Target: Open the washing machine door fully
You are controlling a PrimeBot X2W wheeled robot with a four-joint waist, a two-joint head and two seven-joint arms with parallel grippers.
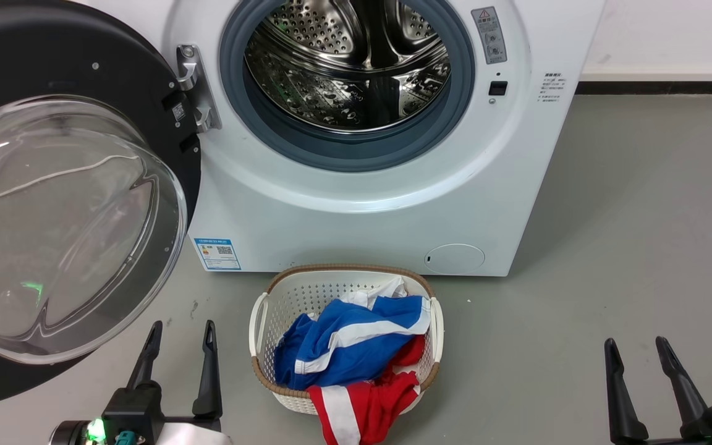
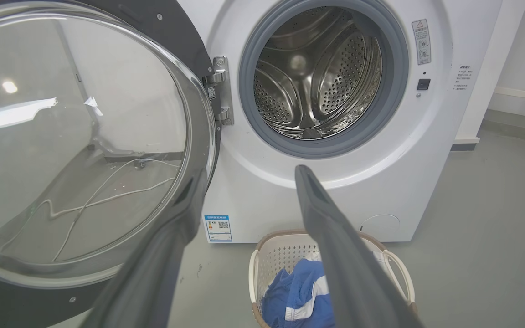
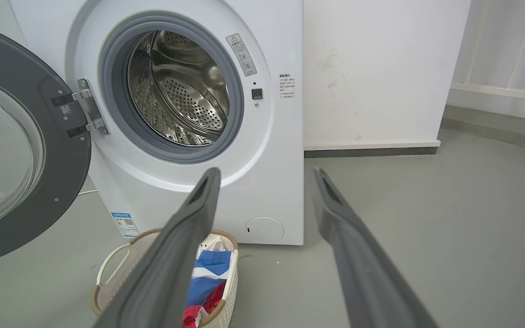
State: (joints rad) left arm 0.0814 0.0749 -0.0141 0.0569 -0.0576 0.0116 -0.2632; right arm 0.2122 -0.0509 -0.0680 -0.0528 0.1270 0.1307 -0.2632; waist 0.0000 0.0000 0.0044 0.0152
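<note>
Left claw: two long dark fingers spread wide, nothing between them, gripping nothing.
Left claw, contact: in the left wrist view its left finger overlaps the door's rim. The head view shows a strip of floor between the two, so it is judged near but apart; contact cannot be ruled out.
Right claw: fingers parted about as wide, empty, over bare grey floor, touching nothing.
Task item: large round glossy black washing machine door with clear domed glass bowl, just ahead of the left claw and to its left, well apart from the right claw.
Door position: swung far out on its metal hinge, inner face and bowl turned towards the robot, clear of the opening.
Ahead of both claws: white front-loading washing machine, with its grey rubber seal and perforated steel drum fully exposed.
Between the claws: white perforated plastic basket with brown woven rim, holding blue, white and red cloth, nearer the left claw.
Done: door unlatched and opened wide.
Left to do: judged little or nothing. Whether the hinge has travel left cannot be told.
</note>
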